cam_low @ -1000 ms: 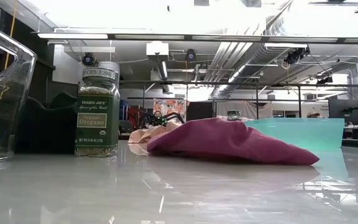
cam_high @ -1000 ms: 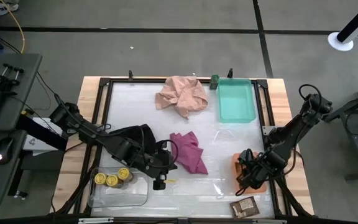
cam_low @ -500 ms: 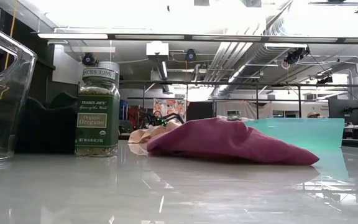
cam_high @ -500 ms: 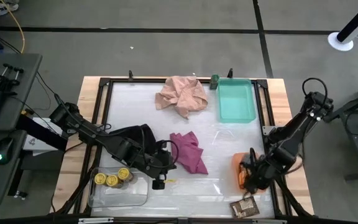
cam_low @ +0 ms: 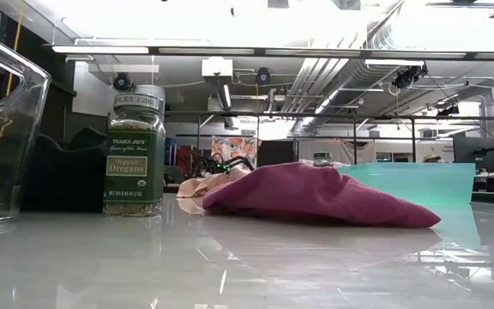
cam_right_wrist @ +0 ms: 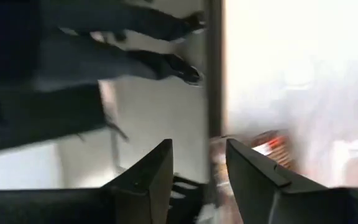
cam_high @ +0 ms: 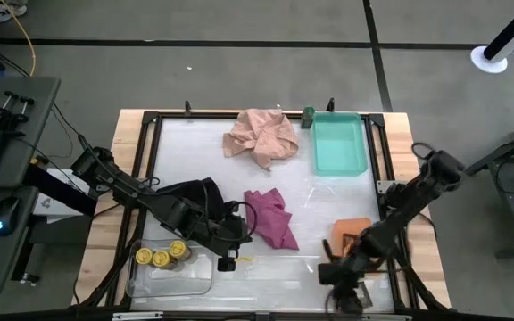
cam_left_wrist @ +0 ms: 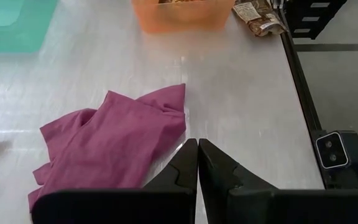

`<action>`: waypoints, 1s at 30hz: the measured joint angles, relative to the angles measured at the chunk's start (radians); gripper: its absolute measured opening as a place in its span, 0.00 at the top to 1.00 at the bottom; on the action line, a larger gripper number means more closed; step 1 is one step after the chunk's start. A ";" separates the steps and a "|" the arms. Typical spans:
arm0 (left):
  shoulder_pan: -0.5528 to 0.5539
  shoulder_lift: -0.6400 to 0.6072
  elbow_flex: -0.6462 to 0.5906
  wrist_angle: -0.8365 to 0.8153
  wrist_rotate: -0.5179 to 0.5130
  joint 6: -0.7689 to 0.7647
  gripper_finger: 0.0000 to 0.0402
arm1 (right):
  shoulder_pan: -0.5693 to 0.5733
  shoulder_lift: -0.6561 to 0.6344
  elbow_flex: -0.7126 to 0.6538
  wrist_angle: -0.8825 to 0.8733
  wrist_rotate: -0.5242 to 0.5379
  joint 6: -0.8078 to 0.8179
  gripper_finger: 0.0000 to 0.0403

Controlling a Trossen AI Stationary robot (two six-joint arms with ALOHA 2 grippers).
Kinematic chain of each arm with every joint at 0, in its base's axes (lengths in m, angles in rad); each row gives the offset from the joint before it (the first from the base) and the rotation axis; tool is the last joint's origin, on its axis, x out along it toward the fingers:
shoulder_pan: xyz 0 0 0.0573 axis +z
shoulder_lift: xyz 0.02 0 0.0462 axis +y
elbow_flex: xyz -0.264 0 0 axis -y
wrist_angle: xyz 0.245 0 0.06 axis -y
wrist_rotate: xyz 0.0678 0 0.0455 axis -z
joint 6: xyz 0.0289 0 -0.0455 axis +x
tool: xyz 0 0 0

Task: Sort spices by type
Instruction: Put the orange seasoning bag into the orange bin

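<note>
Near front edge | right gripper (cam_high: 339, 278) blurred | packet (cam_right_wrist: 267, 144) partly hidden

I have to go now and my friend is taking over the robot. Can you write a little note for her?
Left gripper: shut, empty, near the magenta cloth.
Right gripper: open, over the packet at the table's front right edge.
Done: three yellow-lidded jars in the clear tray.
Left: that packet, beside the orange tray; the oregano jar; the small green jar beside the teal tray.
</note>
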 joint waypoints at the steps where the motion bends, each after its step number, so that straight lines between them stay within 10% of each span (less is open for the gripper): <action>1: 0.000 0.000 0.000 0.000 0.000 0.000 1.00 | -0.010 0.023 0.005 -0.002 -0.003 -0.047 0.65; 15: 0.000 0.000 0.000 0.001 0.002 -0.028 1.00 | -0.067 0.180 0.072 -0.182 -0.132 -0.594 0.65; 30: 0.000 0.000 0.000 0.001 0.002 -0.055 1.00 | -0.067 0.181 0.071 -0.188 -0.069 -0.797 0.65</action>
